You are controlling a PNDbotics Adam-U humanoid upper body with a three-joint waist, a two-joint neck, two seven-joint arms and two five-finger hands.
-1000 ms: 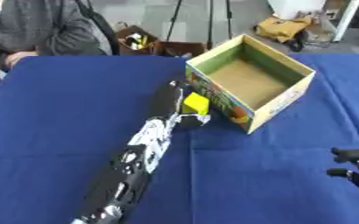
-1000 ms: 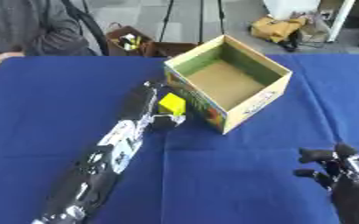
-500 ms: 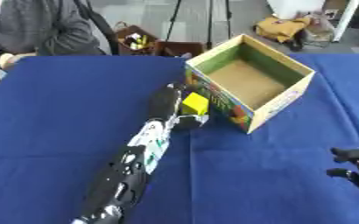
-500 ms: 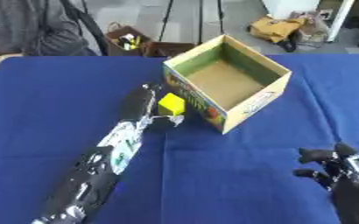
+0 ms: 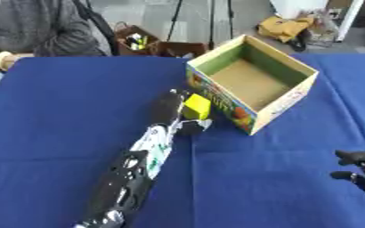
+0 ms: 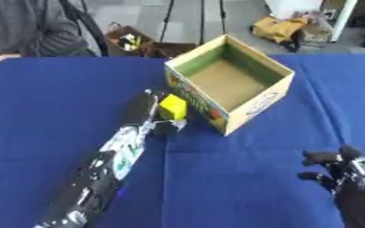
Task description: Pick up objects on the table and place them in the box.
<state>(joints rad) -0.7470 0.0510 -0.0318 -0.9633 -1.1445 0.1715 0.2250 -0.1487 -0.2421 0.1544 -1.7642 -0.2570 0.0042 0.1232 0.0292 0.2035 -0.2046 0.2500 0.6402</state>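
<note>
A table draped in a deep blue cloth fills most of both views, its far edge running along the top where bare floor begins. A crease in the cloth runs left to right across the middle. Standing directly on the cloth, right of centre and towards the far side, is an open cardboard box with printed outer walls and green inner walls and a plain brown bottom; it is turned so that one corner points towards the near side. The cloth to the left and across the near right lies flat.
</note>
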